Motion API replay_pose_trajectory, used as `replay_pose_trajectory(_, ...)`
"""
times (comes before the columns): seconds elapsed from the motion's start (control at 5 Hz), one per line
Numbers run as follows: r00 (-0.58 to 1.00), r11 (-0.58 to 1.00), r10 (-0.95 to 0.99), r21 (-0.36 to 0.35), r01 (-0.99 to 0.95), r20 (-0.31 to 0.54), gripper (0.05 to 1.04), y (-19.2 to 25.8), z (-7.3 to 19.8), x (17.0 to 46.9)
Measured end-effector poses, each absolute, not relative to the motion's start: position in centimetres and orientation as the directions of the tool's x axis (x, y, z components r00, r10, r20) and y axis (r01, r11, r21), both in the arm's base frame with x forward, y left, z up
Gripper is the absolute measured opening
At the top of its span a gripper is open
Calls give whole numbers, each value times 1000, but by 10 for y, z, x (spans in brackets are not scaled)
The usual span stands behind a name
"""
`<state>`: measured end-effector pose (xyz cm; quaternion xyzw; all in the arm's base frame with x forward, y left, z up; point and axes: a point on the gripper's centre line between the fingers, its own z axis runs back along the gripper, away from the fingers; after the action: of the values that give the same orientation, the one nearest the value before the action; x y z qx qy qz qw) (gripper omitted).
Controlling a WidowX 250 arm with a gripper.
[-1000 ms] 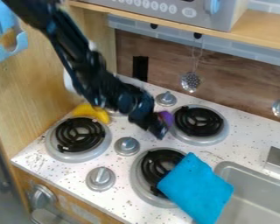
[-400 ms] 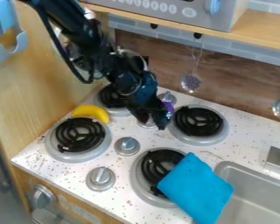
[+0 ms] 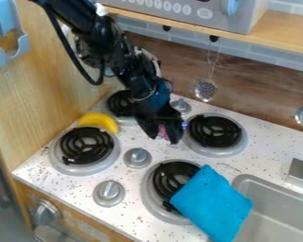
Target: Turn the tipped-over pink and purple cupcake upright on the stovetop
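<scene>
Over the counter's middle hangs the black gripper (image 3: 163, 137), between the back-left burner (image 3: 120, 104) and the back-right burner (image 3: 215, 131). A small purple-pink thing (image 3: 162, 131) is held between its fingers, mostly hidden by them, so its shape cannot be made out. To the left of the gripper, a yellow banana (image 3: 98, 121) lies between the back-left and front-left burners. A bright blue cloth (image 3: 212, 203) is draped over the right part of the front-right burner (image 3: 155, 204) and reaches toward the sink.
The front-left burner (image 3: 84, 148) and metal knobs (image 3: 138, 158) stand on the speckled counter (image 3: 138, 182). The sink (image 3: 268, 215) is at lower right. A shelf (image 3: 268, 40) crosses the top, with a slotted ladle (image 3: 206, 89) hanging below; a wooden wall (image 3: 46, 85) rises at left.
The arm has shifted and turned, uncovering the back-left burner and more of the banana. The gripper has stayed near the same place and turned, with pink now showing between its fingers. Banana and cloth are unmoved.
</scene>
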<state>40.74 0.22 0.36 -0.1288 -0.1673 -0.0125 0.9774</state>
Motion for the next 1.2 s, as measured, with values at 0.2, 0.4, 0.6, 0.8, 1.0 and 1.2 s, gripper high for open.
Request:
replay_pose_trajectory(0.2,959,973,35,-227,31,281,844,6,-5,389)
replay_pose_trajectory(0.4,954,976,32,-217,35,297,843,5,3,375)
replay_pose_trajectory(0.6,953,974,64,-228,6,297,843,4,13,368)
replay_pose_trajectory(0.8,961,962,151,-258,-89,233,844,3,20,367)
replay_pose_trajectory(1.0,955,930,273,-287,-231,116,844,2,18,371)
replay_pose_trajectory(1.2,938,893,345,-318,-319,27,844,-2,15,375)
